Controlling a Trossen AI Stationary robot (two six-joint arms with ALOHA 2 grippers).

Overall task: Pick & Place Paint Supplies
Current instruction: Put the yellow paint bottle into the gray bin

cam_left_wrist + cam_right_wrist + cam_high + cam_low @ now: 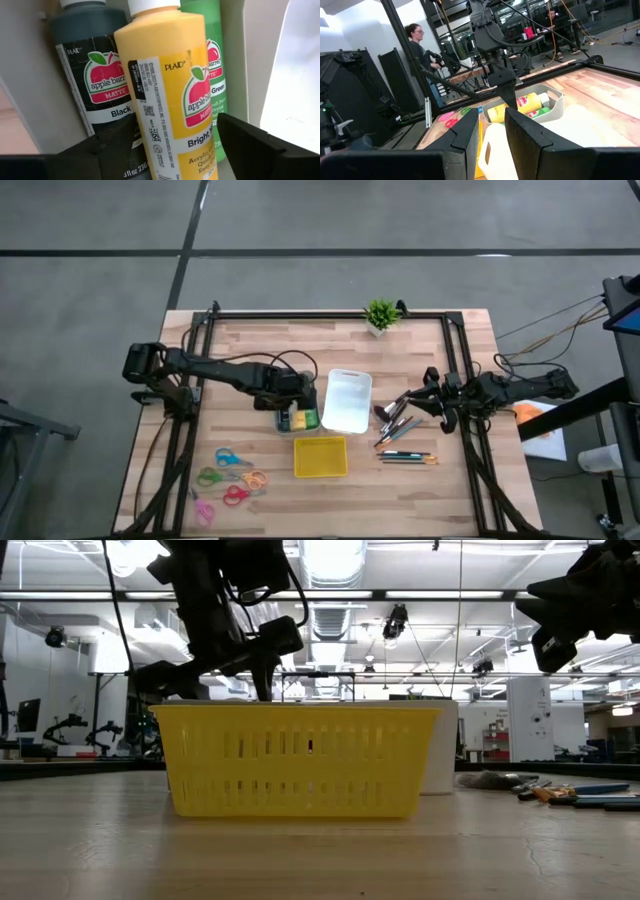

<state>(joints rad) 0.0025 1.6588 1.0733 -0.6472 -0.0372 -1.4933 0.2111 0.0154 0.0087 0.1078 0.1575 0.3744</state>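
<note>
1. Yellow mesh basket (320, 457), near the front edge of the worktop, middle. No contents can be made out in it.
2. Slim paint brushes, loose on the boards toward the front right. Light, stiff, thin; likely to roll, so best pinched mid-shaft, across the length.
3. Paint brushes (398, 424), dark-handled, just behind the slim ones. Light; take by the handle, not the bristles.
4. Right gripper (432, 402), hanging above the brushes, fingers a narrow gap apart, holding nothing.
5. Small bin (555, 102), mid-worktop, left of the white tray (347, 400). Holds three smooth plastic bottles lying side by side: yellow paint bottle (167, 85), black paint bottle (97, 75), green paint bottle (212, 60). Moderately heavy if full, rigid, slippery; grip across the body.
6. Left gripper (297, 402), over the bin, fingers spread either side of the yellow bottle, not pinching.
</note>
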